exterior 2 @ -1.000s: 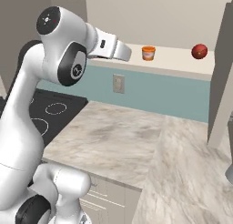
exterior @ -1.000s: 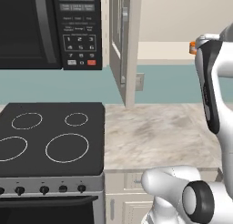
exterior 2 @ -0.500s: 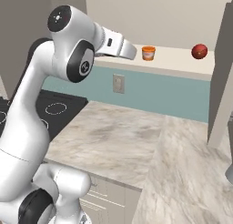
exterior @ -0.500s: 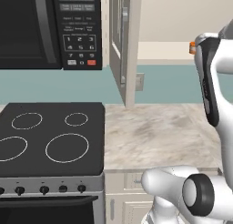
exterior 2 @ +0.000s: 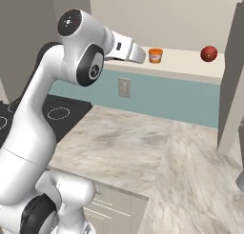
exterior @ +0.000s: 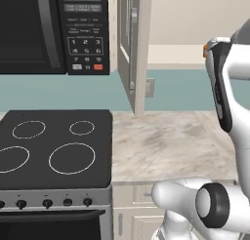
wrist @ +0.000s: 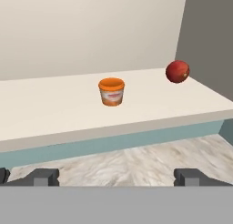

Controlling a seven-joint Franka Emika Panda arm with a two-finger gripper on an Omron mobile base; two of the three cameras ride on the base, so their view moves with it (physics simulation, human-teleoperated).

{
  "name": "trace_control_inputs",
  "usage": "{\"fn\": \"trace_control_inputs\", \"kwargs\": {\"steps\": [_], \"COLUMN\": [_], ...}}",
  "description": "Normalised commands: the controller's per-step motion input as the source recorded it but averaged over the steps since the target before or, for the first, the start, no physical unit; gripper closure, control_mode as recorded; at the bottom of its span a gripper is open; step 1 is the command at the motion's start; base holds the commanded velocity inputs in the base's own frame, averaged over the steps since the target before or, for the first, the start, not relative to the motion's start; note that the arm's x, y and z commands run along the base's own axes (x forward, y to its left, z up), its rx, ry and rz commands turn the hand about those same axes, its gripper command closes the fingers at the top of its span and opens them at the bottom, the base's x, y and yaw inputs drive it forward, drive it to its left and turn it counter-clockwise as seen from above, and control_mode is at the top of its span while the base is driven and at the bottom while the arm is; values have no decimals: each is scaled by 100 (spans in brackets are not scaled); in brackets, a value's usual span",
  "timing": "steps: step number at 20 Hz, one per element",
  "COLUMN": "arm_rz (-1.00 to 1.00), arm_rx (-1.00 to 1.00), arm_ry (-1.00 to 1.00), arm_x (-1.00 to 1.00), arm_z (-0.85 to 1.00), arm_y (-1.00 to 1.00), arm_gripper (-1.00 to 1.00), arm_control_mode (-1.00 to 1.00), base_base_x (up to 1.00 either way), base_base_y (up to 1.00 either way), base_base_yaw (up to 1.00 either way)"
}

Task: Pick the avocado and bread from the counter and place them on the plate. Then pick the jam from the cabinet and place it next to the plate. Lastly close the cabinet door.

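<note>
The jam (wrist: 177,71) is a small orange tub standing in the middle of the cabinet shelf (wrist: 63,114), also seen as the jam (exterior 2: 208,53). My gripper (wrist: 117,177) is open, fingertips wide apart with nothing between them, raised level with the shelf and short of its front edge. From the right base view the gripper (exterior 2: 141,56) points at the shelf, left of the jam. The cabinet door (exterior: 134,49) stands open, edge-on. The marble counter (exterior 2: 143,147) lies below. The avocado, bread and plate are out of view.
The orange tub (wrist: 111,91) of jam stands mid-shelf, left of a red fruit and nearest my hand. A black microwave (exterior: 49,29) hangs over the black stove (exterior: 53,146) on the left. A grey upright panel (exterior 2: 232,85) bounds the shelf on the right.
The arm has lifted and the hand has pushed a little further towards the shelf. Jam and red fruit have not moved; the jaws stay open.
</note>
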Motion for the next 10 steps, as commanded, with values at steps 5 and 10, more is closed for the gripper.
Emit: {"fn": "trace_control_inputs", "kwargs": {"steps": [5,10], "arm_rz": [0,0], "arm_rx": [0,0], "arm_ry": [0,0], "arm_x": [18,18], "arm_z": [-2,0], "arm_y": [-11,-6], "arm_gripper": [-100,-100], "arm_control_mode": [-100,-100], "base_base_x": [0,0], "base_base_y": [0,0], "base_base_yaw": [0,0]}}
